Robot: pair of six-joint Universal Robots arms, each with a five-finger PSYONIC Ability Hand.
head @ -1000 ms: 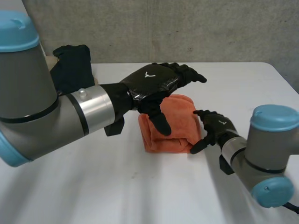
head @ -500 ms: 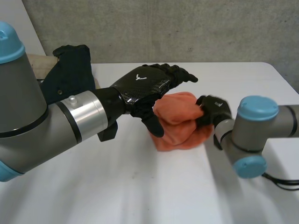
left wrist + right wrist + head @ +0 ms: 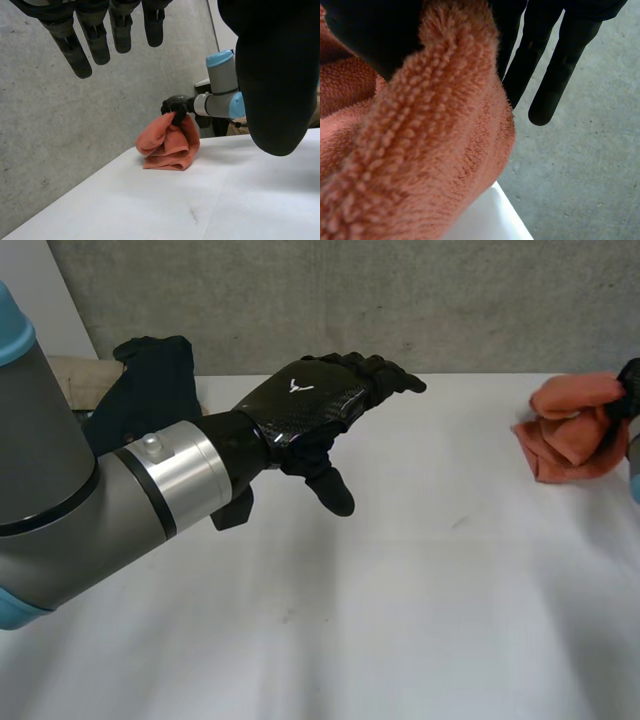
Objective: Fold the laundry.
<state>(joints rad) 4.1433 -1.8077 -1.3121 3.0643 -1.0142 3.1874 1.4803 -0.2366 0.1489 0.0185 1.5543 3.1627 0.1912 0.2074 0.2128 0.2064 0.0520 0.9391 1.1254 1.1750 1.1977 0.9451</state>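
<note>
nearest me the white counter point(image 3: 400, 590) lies bare. above it, mid-frame, my left robot hand point(image 3: 310, 410) hovers with its fingers spread loose, holding nothing. at the right edge the orange towel point(image 3: 572, 435) sits bunched on the counter, its top pinched between the thumb and fingers of my right robot hand point(image 3: 175, 106). far upper left, a dark pile of clothes point(image 3: 150, 380) waits. i judge the towel lumpy, not neatly folded, and the pile not yet begun.

Grey concrete wall point(image 3: 420, 300), white table point(image 3: 400, 620)
</note>
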